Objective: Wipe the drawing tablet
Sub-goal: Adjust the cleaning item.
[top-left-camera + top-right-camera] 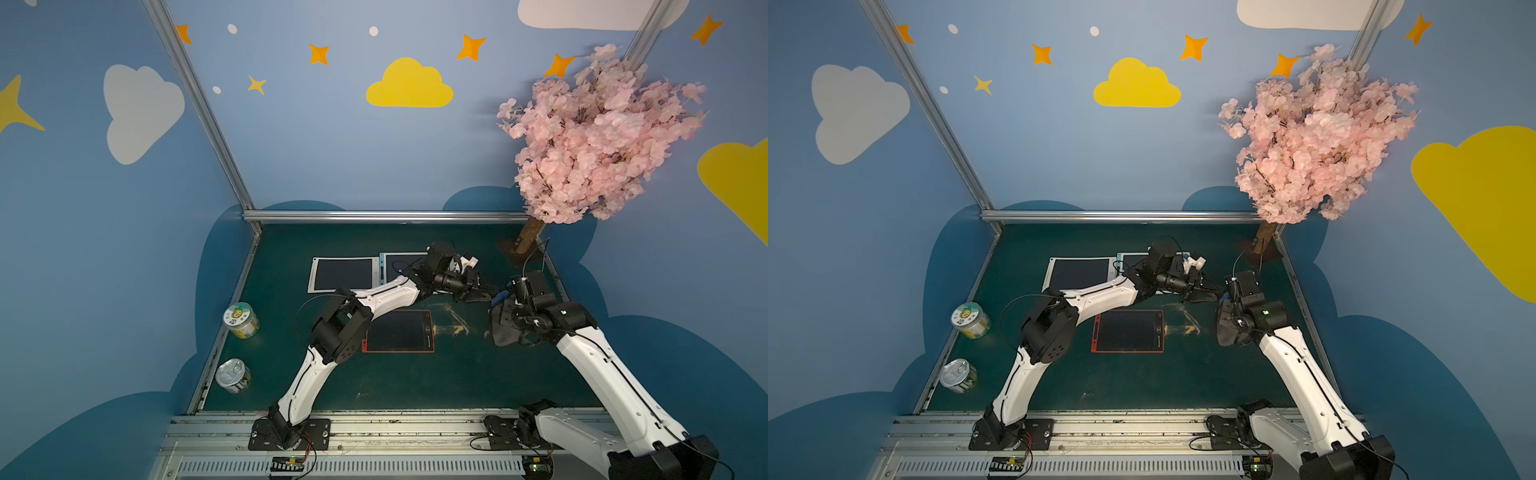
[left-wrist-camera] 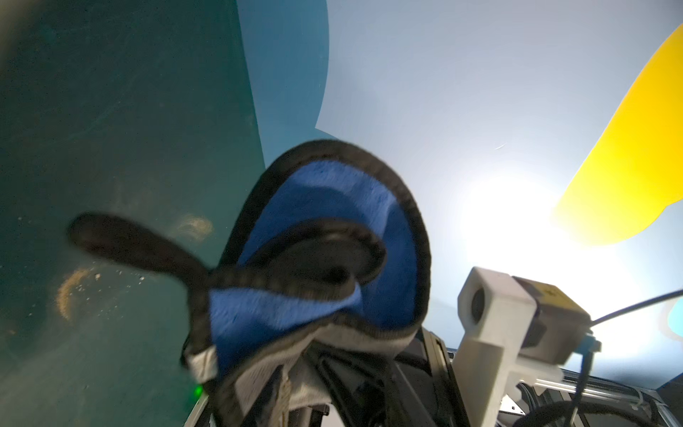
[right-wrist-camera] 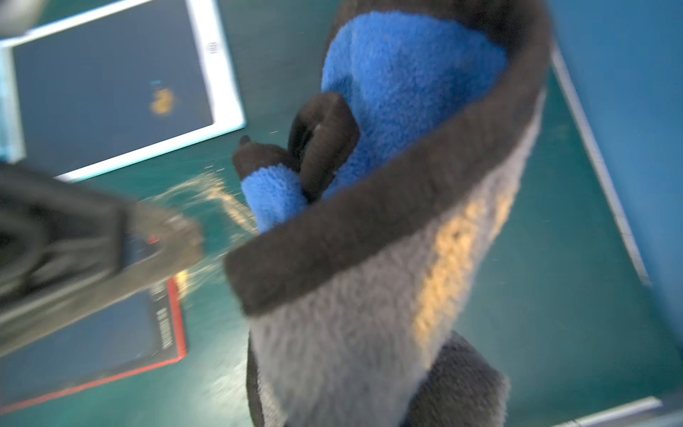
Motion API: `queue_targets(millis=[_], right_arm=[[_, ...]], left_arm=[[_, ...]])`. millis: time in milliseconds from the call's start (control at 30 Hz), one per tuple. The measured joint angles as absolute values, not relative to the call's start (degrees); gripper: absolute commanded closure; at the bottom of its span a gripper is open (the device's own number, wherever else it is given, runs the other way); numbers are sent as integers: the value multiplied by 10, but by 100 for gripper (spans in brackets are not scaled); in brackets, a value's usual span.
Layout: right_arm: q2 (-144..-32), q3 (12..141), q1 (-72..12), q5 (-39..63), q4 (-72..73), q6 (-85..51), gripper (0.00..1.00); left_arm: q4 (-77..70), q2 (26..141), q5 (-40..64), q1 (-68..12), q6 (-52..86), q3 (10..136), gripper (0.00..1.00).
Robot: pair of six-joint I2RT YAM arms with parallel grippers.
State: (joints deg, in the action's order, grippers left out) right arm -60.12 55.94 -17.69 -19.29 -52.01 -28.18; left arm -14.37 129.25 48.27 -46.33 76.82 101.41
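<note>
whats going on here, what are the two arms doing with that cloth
Two robot arms meet over the green mat. The right gripper is shut on a blue and grey cloth that hangs from it. The left gripper reaches to the cloth; whether it grips it is unclear. A white tablet, a pale blue tablet and a red tablet lie flat on the mat, none under the cloth yet. Sandy crumbs lie beside the red tablet.

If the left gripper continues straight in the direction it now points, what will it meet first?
Most likely the cloth: the left wrist view shows its blue side directly ahead, and in a top view the left gripper aims at it. Whether they already touch, I cannot tell.
</note>
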Motion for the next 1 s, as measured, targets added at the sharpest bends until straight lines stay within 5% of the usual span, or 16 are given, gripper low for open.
queue_targets(millis=[167, 1000], right_arm=[[-613, 560, -158, -218, -520, -295, 100], [-687, 583, -165, -23, -449, -295, 100]], left_arm=[[-127, 1287, 485, -460, 758, 979, 57], [-134, 1287, 513, -464, 763, 997, 57]])
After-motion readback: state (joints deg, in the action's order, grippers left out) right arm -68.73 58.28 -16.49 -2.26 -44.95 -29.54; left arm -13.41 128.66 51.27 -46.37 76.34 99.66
